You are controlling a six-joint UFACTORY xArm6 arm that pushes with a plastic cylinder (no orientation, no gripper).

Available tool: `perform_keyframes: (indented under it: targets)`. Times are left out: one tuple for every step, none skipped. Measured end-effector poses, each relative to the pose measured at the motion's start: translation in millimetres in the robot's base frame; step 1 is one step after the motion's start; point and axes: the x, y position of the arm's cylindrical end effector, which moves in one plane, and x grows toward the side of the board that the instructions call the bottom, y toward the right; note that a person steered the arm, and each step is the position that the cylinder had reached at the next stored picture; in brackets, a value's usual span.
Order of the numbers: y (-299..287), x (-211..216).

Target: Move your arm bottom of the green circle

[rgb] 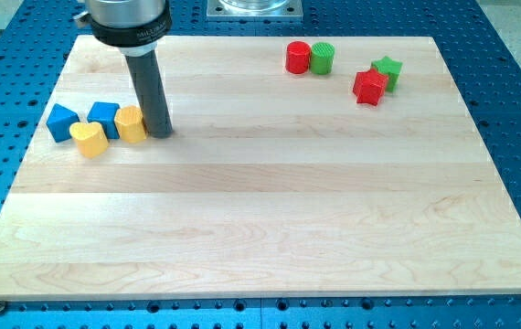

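My tip (158, 132) sits at the view's left, touching or just beside the right side of a yellow hexagonal wooden block (132, 124). There are no jaws here, only a bare dark rod holding nothing. The target, a green wooden cylinder (322, 58), stands near the top of the light wooden board (260, 228), well apart from me, touching a red wooden cylinder (298, 57) on its left. My worry is the finish: arriving too high would shove the green cylinder into the red 1. A red star-shaped block (369, 87) and a green star-shaped block (388, 71) lie close to its lower right, so overshooting rightward could knock those 2.
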Motion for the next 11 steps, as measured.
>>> perform_keyframes:
  targets:
    - [0.0, 2.5]
    - [0.0, 38.7]
    - [0.0, 62.7]
    - [0.0, 78.0]
    - [25.4, 68.3]
    - [79.4, 49.3]
    - [124.2, 35.7]
    - [151.5, 15.3]
    - [163.3, -13.8]
    - [167.2, -50.4]
    - [215.2, -81.9]
